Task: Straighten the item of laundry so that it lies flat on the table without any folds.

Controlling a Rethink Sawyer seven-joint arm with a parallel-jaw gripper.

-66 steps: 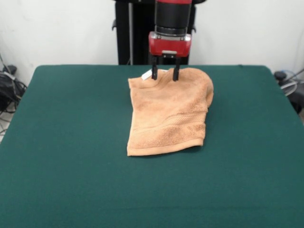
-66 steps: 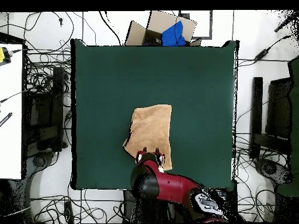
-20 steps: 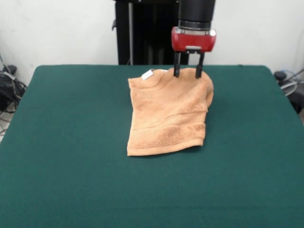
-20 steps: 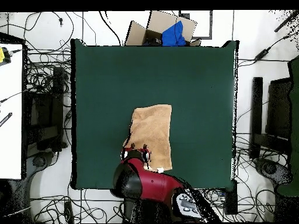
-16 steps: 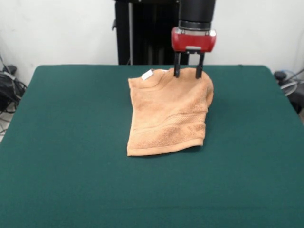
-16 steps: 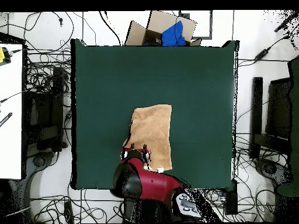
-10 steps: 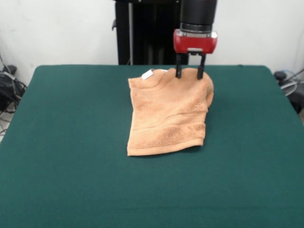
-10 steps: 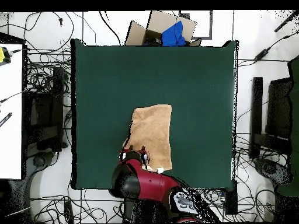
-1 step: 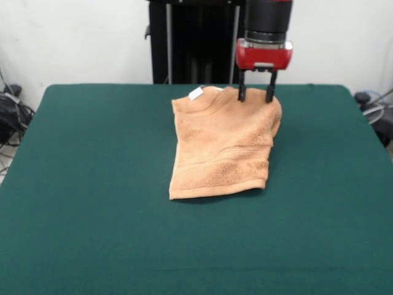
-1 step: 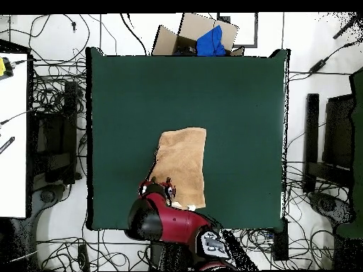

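The item of laundry point(image 9: 222, 144), an orange-tan towel, lies folded on the green table point(image 9: 92, 184), with a white tag point(image 9: 196, 93) at its far edge. My gripper point(image 9: 256, 94) stands open at the towel's far right corner. Its two fingers point(image 9: 242, 93) are set down into the raised fold there. In the overhead view the towel point(image 10: 182, 164) lies near the table's point(image 10: 241, 99) bottom edge. There the gripper point(image 10: 157, 186) sits at the towel's lower left corner, under the red arm.
A cardboard box with a blue cloth point(image 10: 208, 40) stands beyond the table's top edge in the overhead view. Cables and black stands point(image 10: 330, 142) ring the table. A white bench point(image 10: 13, 134) is at the left.
My gripper has slid right along the towel's far edge in the front view. In the last half second the whole towel shifted a little to the right with it.
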